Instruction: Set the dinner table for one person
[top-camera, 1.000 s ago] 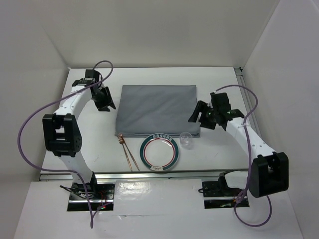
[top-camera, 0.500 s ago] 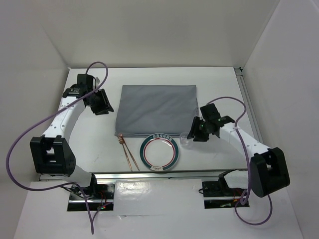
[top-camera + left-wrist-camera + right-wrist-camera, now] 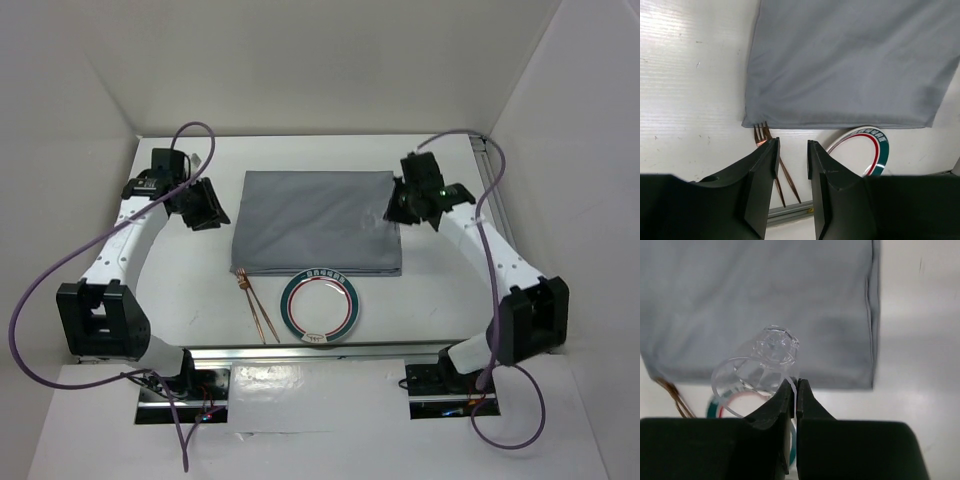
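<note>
Because the clear cup (image 3: 757,375) is thin-walled and see-through, glass or hard plastic, which I cannot tell from my wrist view, I judge it light, stiff, slick and easy to crack or let slip. The sensible hold is the one I have: my right gripper (image 3: 795,386) has its fingers pressed almost together on a sliver of the rim wall, mouth toward me and base pointing away. A pinch this narrow leaves the cup free to swing, so I would keep the squeeze modest and the travel level, and set the base down flat before letting go. The cup hangs in the air over the right side of the grey mat (image 3: 315,220), close to that mat's right edge and clear of the cloth. The mat lies flat in the middle of the dinner table (image 3: 430,300), the broad white matte top that looks hard and smooth, so the cup could skid there more readily than on the cloth. Just off the mat's near edge sits the plate (image 3: 348,308) with its green and red ring, empty. At the mat's near left corner lie the copper-coloured forks (image 3: 257,305), tines touching or just under the hem. My left gripper (image 3: 791,150) hovers off the mat's left edge, fingers a little apart and pinching nothing.
</note>
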### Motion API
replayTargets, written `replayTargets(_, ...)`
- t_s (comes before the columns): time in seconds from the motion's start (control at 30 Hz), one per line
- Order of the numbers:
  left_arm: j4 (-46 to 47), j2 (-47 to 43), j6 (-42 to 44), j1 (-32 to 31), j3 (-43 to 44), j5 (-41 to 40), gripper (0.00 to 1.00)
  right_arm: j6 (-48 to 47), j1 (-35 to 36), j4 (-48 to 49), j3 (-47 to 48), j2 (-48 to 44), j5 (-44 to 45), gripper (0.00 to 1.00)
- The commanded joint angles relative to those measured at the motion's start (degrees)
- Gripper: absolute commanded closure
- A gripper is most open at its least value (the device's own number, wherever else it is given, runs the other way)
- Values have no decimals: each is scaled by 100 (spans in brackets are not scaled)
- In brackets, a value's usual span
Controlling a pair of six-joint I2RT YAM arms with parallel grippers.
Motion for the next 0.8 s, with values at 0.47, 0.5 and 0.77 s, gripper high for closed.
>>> replayTargets(0.47,-42,-813,-12,-289,-82,99,52,-395,-883,-722,5831,5154,556,100)
replayTargets(0.5,-42,-813,40,-289,-134,99,52,-394,-883,-653,5832,5156,556,100)
replayTargets(0.77,99,-988,-12,-342,-530,212,51,-272,-1076,-415,5560,5332,609,100)
